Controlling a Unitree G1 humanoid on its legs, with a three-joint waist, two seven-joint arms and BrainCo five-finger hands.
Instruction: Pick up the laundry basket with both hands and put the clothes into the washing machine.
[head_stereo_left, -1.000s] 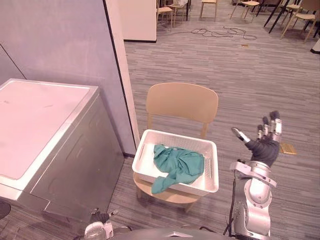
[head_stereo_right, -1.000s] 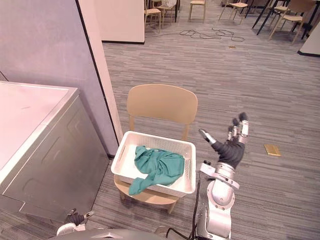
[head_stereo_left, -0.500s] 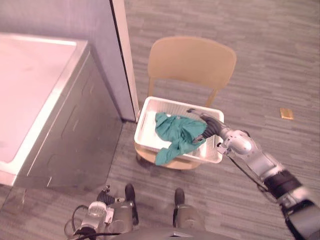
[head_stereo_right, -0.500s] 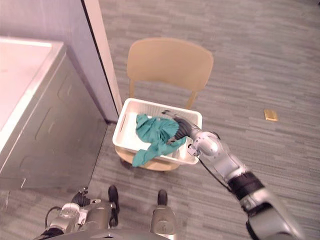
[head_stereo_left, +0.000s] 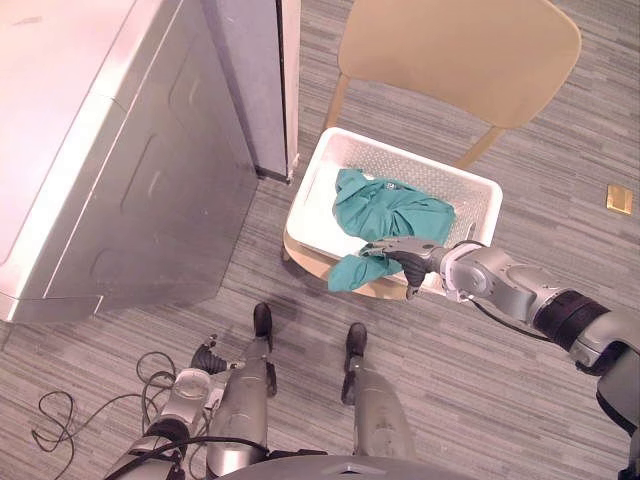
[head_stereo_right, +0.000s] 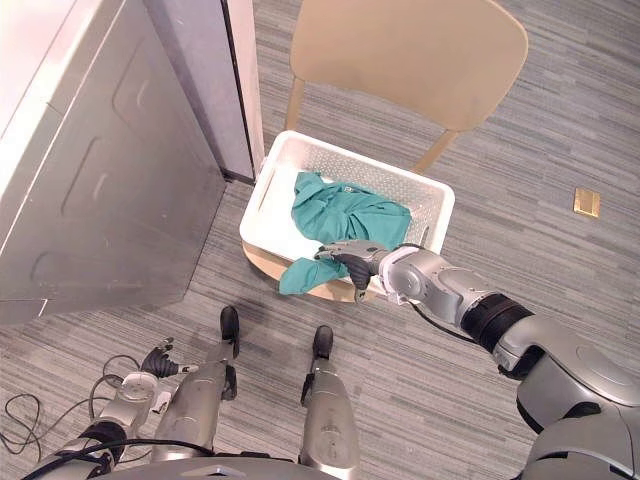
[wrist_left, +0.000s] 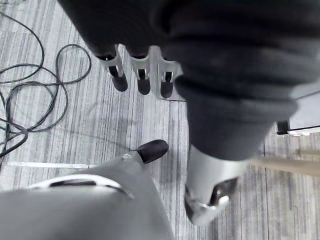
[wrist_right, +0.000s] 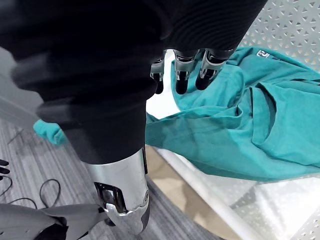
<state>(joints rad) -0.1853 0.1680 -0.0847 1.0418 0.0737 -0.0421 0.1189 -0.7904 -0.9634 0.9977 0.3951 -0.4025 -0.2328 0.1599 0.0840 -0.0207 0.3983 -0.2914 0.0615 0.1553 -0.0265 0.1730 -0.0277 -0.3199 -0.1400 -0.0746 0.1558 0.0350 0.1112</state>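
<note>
Right hand (head_stereo_left: 412, 258) has come down over the green garment (head_stereo_left: 390, 210) at the near rim of the laundry basket (head_stereo_left: 440, 180), fingers slack and holding nothing. Left hand (wrist_left: 143, 80) hangs low, fingers straight. The basket sits on the chair (head_stereo_left: 450, 45) seat. It looks light and stiff, best gripped at both side rims. The limp garment spills over the near rim.

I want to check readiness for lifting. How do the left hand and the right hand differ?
The right hand is stretched out to the near rim of the basket; the left hand hangs low by the robot's side. The right hand's fingers are above the green cloth; the left hand's are above grey floor. Both are open and hold nothing.
</note>
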